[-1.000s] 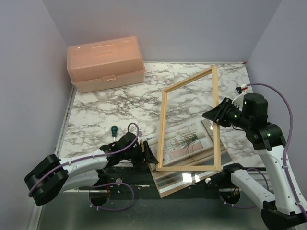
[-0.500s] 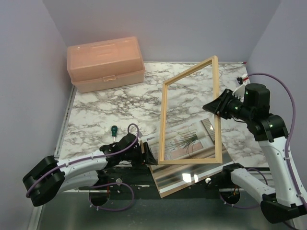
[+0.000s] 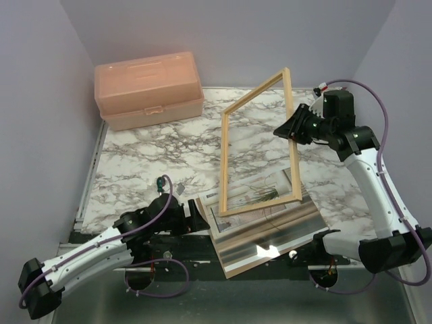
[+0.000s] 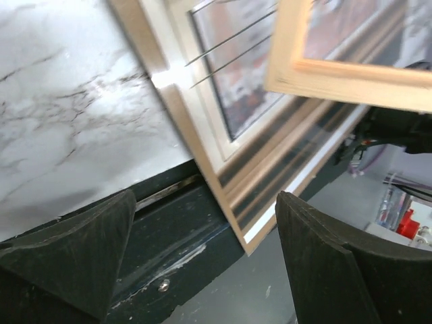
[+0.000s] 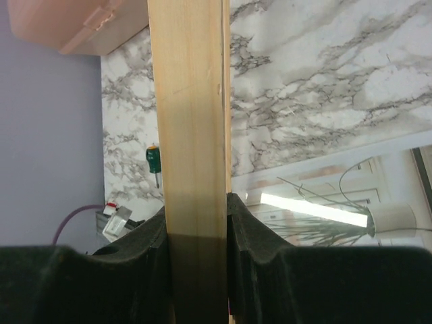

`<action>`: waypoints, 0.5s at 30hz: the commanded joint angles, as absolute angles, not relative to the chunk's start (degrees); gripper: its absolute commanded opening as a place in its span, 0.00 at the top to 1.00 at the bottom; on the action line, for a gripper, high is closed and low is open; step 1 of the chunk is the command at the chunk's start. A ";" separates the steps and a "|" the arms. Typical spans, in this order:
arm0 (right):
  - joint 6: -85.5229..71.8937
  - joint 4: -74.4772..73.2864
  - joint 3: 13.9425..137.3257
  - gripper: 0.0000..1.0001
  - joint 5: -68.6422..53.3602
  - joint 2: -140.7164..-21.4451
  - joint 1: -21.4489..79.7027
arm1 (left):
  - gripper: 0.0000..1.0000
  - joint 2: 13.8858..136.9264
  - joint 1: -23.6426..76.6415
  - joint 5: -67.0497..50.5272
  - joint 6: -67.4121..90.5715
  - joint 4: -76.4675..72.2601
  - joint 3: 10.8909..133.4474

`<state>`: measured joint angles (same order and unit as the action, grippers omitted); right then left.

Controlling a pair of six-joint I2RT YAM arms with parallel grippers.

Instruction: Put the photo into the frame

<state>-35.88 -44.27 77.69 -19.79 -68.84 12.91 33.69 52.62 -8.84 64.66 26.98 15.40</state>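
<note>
At the upper left of the overhead view a peach toolbox [image 3: 148,89] stands against the back wall, lid shut, its contents hidden. A broad stretch of marble table [image 3: 148,152] lies between it and the arms. Below it, a green-handled screwdriver [image 3: 160,182] lies just beside the left arm.

The left pincer [image 3: 196,217] sits low at the near table edge. Its fingers [image 4: 74,250] are spread wide with nothing between them, just left of a stack of flat sheets.

That stack sits at the lower centre, skewed, with its near corner jutting past the table edge. The photo [image 3: 260,196] lies flat in it, plant side up, and glare shows on a reflective sheet [image 3: 270,246] near the front. A brown board [image 3: 226,260] shows at the stack's near left edge.

The frame [image 3: 222,162] stands tilted over the photo, its upper corner raised toward the back wall. Its lower bar crosses above the print, and I cannot tell whether it touches.

The right pincer [image 3: 289,129] is clamped across the frame's right bar, pads pressed on both sides of the wood [image 5: 196,135].
</note>
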 commanded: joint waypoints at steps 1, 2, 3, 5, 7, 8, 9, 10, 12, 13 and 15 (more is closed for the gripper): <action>-35.77 -36.25 82.96 0.99 -24.71 -72.85 13.09 | 0.12 25.77 52.56 -5.27 60.99 31.23 17.58; -35.69 -35.98 83.88 0.99 -25.20 -73.99 13.10 | 0.11 24.29 52.56 -5.31 60.76 31.44 17.47; -35.67 -35.97 84.67 0.99 -25.47 -75.35 13.08 | 0.10 23.20 52.56 -5.35 60.53 31.51 17.40; -35.45 -35.57 86.37 1.00 -25.65 -77.68 13.10 | 0.10 21.24 52.56 -5.36 60.08 31.76 17.32; -35.21 -35.08 87.80 1.00 -25.56 -79.89 13.06 | 0.09 19.90 52.56 -5.32 59.69 32.11 17.23; -35.13 -35.07 88.48 0.99 -25.49 -81.22 13.09 | 0.09 19.40 52.54 -5.40 59.44 32.33 17.23; -34.99 -35.07 89.55 0.99 -25.35 -82.33 13.05 | 0.09 19.09 52.56 -5.45 59.25 32.53 17.18; -34.86 -34.95 90.29 0.99 -25.32 -83.74 13.10 | 0.09 18.85 52.56 -5.45 59.11 32.81 17.14; -34.51 -34.85 92.28 0.99 -25.41 -86.33 13.10 | 0.09 18.88 52.55 -4.67 59.06 33.90 17.14; -34.34 -34.81 93.34 0.99 -25.21 -87.48 13.06 | 0.09 19.09 52.56 -4.44 58.90 34.37 17.14; -34.25 -34.94 95.47 0.99 -25.09 -90.07 13.00 | 0.09 19.48 52.56 -4.06 58.71 35.11 17.18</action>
<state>-34.83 -39.03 90.26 -22.83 -86.67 12.93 19.40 52.62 -6.28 60.23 32.29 16.38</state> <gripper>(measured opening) 0.309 0.910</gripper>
